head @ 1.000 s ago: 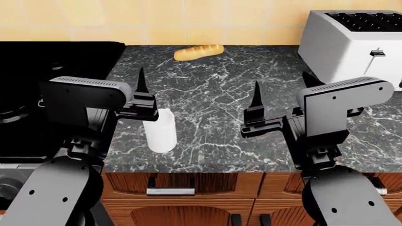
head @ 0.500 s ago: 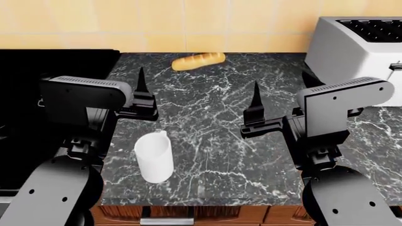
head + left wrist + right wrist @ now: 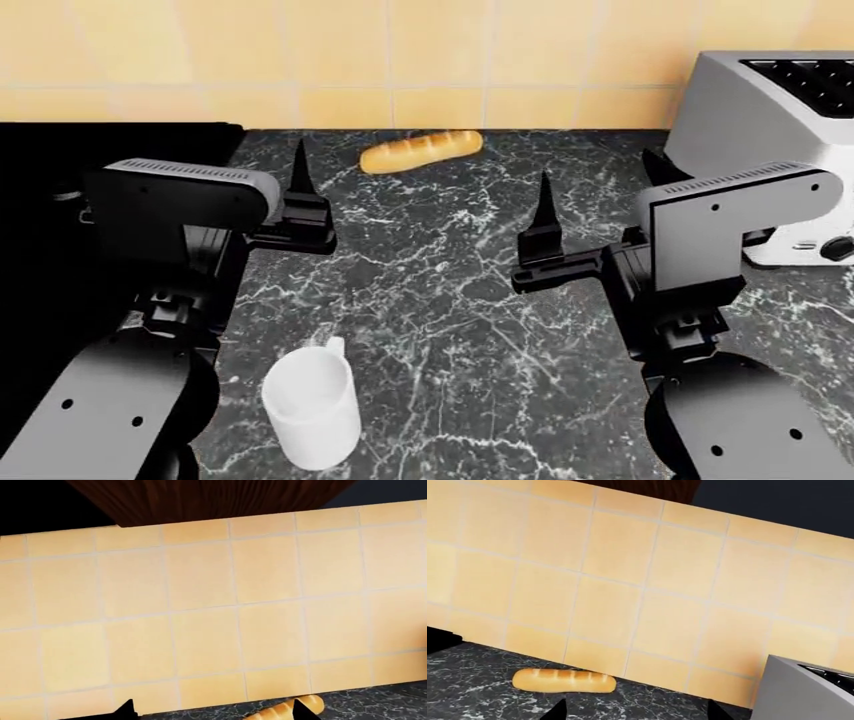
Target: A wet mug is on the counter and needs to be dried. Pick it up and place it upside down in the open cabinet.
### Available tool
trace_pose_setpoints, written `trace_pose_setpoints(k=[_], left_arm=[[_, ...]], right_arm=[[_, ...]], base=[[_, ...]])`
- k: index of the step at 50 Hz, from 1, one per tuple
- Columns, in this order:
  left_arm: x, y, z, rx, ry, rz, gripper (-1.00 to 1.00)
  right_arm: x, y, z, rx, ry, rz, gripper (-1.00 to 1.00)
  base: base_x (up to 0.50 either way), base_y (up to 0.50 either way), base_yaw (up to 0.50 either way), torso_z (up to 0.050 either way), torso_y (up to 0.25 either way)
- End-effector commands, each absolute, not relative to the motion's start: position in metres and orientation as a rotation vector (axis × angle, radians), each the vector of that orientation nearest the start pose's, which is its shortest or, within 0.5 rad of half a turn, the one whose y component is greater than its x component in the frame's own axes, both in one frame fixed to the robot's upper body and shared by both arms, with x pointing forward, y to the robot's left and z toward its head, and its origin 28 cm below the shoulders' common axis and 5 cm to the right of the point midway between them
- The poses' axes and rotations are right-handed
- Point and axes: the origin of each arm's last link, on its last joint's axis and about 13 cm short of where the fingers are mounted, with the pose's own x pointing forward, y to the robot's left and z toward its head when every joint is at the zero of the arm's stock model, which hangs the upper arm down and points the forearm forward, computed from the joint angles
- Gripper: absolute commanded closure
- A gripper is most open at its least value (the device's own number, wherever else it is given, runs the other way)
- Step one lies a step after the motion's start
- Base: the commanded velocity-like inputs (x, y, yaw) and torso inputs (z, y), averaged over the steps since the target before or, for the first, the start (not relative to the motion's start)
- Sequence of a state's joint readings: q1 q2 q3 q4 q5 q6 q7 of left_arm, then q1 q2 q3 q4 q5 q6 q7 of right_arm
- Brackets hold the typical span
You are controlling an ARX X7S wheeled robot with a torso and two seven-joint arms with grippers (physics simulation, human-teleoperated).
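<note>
Item 1, the mug (image 3: 312, 411): white, upright, mouth up, standing on the counter (image 3: 454, 310) at its near left; handle turned toward the far side. Nothing touches it. Not shown in either wrist view.

Item 2, the left gripper (image 3: 299, 200): held above the counter, beyond the mug and apart from it. Two finger tips show wide apart at the edge of the left wrist view, so the jaws stand spread; nothing is between them.

Item 3, the right gripper (image 3: 594, 215): held above the middle of the counter, well to the right of the mug. Its tips likewise show wide apart in the right wrist view; jaws spread, nothing held.

Item 4, surroundings: bread loaf (image 3: 420, 150) at the far edge by the tiled wall (image 3: 627, 595); toaster (image 3: 767, 140) at far right; stovetop (image 3: 94, 170) at left. A dark wood underside (image 3: 213, 497) above the tiles is probably the cabinet; its opening is not visible.

Status, as judged: nothing done yet. Mug not grasped, not lifted, not inverted, not shelved. Remaining: bring a gripper down to the mug, likely the left as the nearer, close on it, raise it, turn it mouth-down, set it in the cabinet.
</note>
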State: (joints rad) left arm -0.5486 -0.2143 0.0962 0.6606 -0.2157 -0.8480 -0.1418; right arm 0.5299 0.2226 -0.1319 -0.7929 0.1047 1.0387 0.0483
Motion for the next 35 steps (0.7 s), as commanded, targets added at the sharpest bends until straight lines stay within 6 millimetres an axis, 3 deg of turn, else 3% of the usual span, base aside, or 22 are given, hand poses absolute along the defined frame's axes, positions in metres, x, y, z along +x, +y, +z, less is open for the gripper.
trace_pose_setpoints(k=[1, 14, 26, 30, 35], left_arm=[[0.253, 0.215, 0.213, 0.098, -0.334, -0.054, -1.0], [0.252, 0.217, 0.213, 0.099, -0.336, -0.049, -1.0], [0.254, 0.218, 0.215, 0.102, -0.341, -0.043, -1.0], [0.254, 0.218, 0.216, 0.103, -0.342, -0.044, -1.0], [0.254, 0.218, 0.216, 0.103, -0.344, -0.044, -1.0]], right_arm=[[0.234, -0.106, 0.212, -0.209, -0.26, 0.088, -1.0], [0.233, -0.105, 0.216, -0.209, -0.255, 0.113, -1.0], [0.211, -0.102, 0.255, -0.166, -0.197, 0.333, -1.0], [0.208, -0.108, 0.267, -0.146, -0.187, 0.192, -1.0], [0.184, -0.093, 0.262, -0.149, -0.13, 0.544, -1.0]], base=[[0.08, 0.0, 0.0, 0.0, 0.0], [0.04, 0.0, 0.0, 0.0, 0.0], [0.0, 0.0, 0.0, 0.0, 0.0], [0.0, 0.0, 0.0, 0.0, 0.0], [0.0, 0.0, 0.0, 0.0, 0.0]])
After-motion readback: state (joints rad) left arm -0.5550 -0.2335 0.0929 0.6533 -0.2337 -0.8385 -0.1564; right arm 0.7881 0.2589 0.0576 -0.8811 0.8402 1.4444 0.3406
